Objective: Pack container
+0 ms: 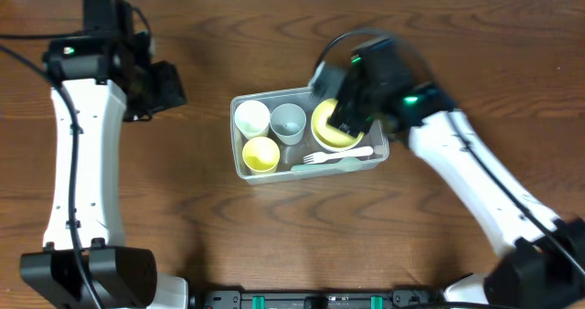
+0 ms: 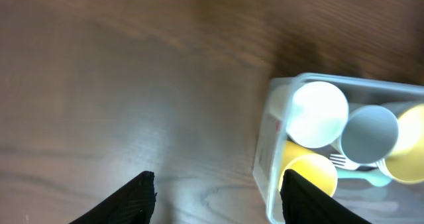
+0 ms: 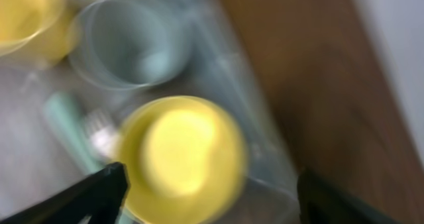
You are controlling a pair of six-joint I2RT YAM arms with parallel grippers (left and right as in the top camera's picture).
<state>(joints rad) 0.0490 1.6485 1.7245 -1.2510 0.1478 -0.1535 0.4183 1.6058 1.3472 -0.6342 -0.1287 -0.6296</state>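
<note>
The clear container (image 1: 274, 95) sits mid-table and holds a white cup (image 1: 251, 118), a grey cup (image 1: 288, 122), a yellow cup (image 1: 260, 154), a yellow bowl (image 1: 324, 131), a white fork (image 1: 343, 154) and a teal utensil (image 1: 324, 165). My right gripper (image 1: 343, 117) hovers over the container's right end. In the right wrist view it (image 3: 209, 197) is open, and the yellow bowl (image 3: 182, 158) lies below, touching neither finger. My left gripper (image 1: 169, 88) is off to the left, open and empty (image 2: 218, 197) above bare wood, beside the container (image 2: 265, 151).
Brown wooden tabletop (image 1: 183, 218) surrounds the container on all sides. The white arm bases stand at the front left and front right. The table's far edge shows pale along the top of the overhead view.
</note>
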